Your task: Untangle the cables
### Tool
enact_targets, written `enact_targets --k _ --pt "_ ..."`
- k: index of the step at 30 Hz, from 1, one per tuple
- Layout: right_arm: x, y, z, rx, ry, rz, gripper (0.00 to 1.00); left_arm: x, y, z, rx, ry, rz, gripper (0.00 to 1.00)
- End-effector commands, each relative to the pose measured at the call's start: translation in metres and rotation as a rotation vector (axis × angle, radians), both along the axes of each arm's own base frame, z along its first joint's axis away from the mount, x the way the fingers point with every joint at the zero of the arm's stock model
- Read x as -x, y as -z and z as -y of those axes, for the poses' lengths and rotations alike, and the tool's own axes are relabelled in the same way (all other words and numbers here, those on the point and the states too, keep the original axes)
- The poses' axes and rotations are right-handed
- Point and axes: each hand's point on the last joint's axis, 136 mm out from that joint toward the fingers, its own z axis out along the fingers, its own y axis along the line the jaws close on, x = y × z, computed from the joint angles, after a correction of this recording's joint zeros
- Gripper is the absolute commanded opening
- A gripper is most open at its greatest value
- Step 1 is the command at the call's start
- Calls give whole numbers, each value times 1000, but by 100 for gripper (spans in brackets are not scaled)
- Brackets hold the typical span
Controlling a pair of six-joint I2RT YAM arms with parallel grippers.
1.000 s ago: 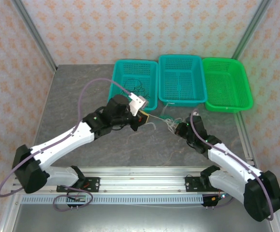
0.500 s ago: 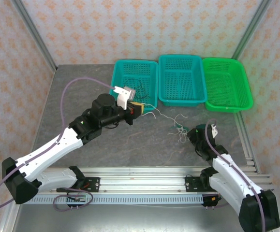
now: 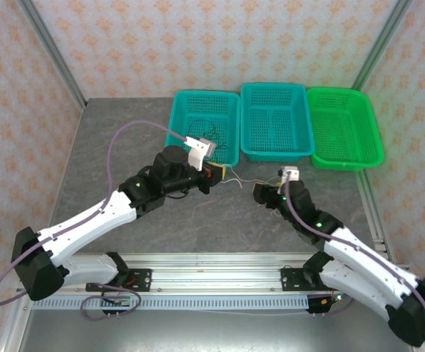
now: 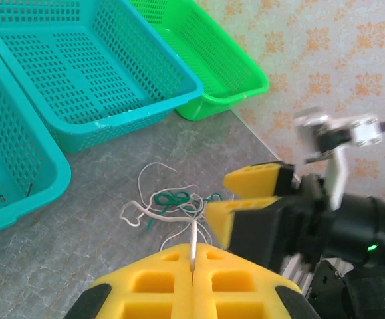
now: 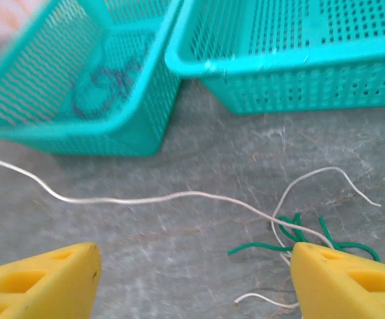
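Release is the fresh change: the right gripper (image 3: 262, 193) has let go of the cables (image 5: 298, 232), and its yellow jaws now stand spread beside that small green-and-whitish knot on the grey, stone-patterned desk (image 3: 117, 147), off the front right corner of the left teal basket (image 3: 206, 93). The left gripper (image 3: 216, 172), just at that corner, stays pressed shut on a thin whitish strand (image 5: 152, 197) curving back to the knot, so I judge the separating only partly done. A floppy black wire (image 3: 213, 136) lies coiled inside the basket's perforated plastic

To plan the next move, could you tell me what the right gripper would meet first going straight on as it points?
Probably the whitish cable stretched across in front of the open right gripper; depth is hard to judge.
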Motion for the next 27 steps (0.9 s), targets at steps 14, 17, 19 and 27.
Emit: enact_targets --k 14,17,19,27 --pt "-48 104 78 139 641 -305 87 24 -64 -57 162 -139 173 0" --pt "-44 119 88 32 713 -349 71 39 -63 -97 166 -240 205 0" --pt "-42 119 94 -13 740 -348 64 48 -57 -130 148 -341 217 0" --pt "-42 116 99 -97 710 -343 57 65 50 -199 -3 -623 -12 0"
